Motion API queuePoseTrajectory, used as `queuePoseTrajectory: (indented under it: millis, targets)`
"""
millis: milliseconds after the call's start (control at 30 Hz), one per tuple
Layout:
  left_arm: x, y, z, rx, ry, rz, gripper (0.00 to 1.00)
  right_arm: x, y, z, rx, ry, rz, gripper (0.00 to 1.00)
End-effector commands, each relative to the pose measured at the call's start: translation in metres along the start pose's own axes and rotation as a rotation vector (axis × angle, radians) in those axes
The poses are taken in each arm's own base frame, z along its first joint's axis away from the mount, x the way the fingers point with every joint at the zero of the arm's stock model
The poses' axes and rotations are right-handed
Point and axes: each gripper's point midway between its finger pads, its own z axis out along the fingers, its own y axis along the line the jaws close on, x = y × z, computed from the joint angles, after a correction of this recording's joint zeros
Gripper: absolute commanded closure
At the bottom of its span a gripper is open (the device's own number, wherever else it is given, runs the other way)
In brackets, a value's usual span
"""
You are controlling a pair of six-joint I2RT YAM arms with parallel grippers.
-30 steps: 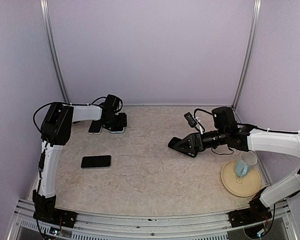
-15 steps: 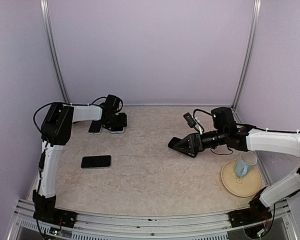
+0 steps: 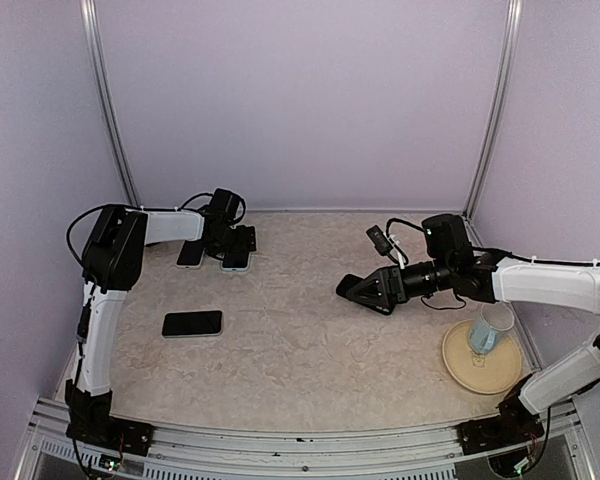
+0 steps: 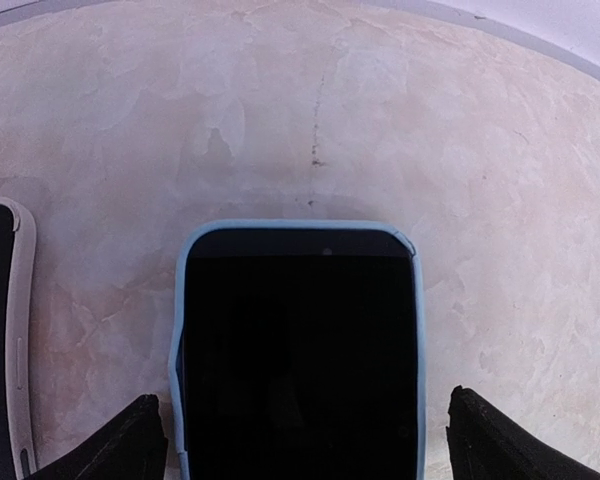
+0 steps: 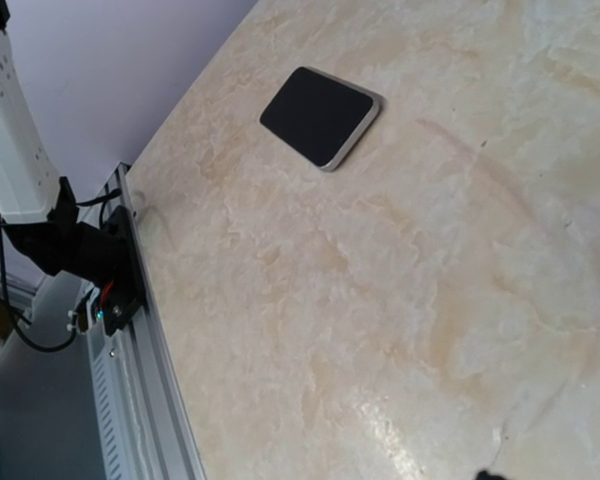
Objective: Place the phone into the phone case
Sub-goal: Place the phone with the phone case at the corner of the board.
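A black-screened phone [image 4: 300, 350] lies inside the light-blue phone case [image 4: 300, 226] on the table at the back left, also seen from above [image 3: 236, 261]. The case's left rim bulges slightly outward low down. My left gripper [image 4: 305, 445] is open over its middle. The black fingertips [image 4: 120, 450] stand on either side, apart from the case's edges. My right gripper [image 3: 365, 292] hovers open and empty over the table's right half, far from the case.
A second phone in a pale case [image 4: 2, 330] lies just left of the blue one [image 3: 190, 253]. A bare dark phone [image 3: 192, 323] lies at front left [image 5: 320, 115]. A tan plate [image 3: 458, 365] with a glass cup [image 3: 490, 328] sits at front right.
My left gripper's jaws have spread wider and stand off the cased phone's sides. The right arm has barely moved.
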Motion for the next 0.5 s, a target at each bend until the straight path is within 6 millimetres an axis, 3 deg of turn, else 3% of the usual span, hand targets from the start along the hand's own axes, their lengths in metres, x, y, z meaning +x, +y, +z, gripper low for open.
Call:
queuePoseTrajectory:
  millis: [0,300,467]
  targets:
    - [-0.015,-0.002,-0.004,-0.001,-0.044,-0.011,0.05,-0.007,0.001,-0.003,-0.010,-0.019,-0.009,0.27]
    - [-0.021,-0.003,-0.013,-0.013,-0.079,-0.025,0.02,-0.008,0.002,-0.003,-0.008,-0.017,-0.010,0.27]
    - [-0.038,-0.006,-0.032,-0.012,-0.130,-0.015,0.01,-0.007,0.001,-0.003,-0.002,-0.012,-0.008,0.27]
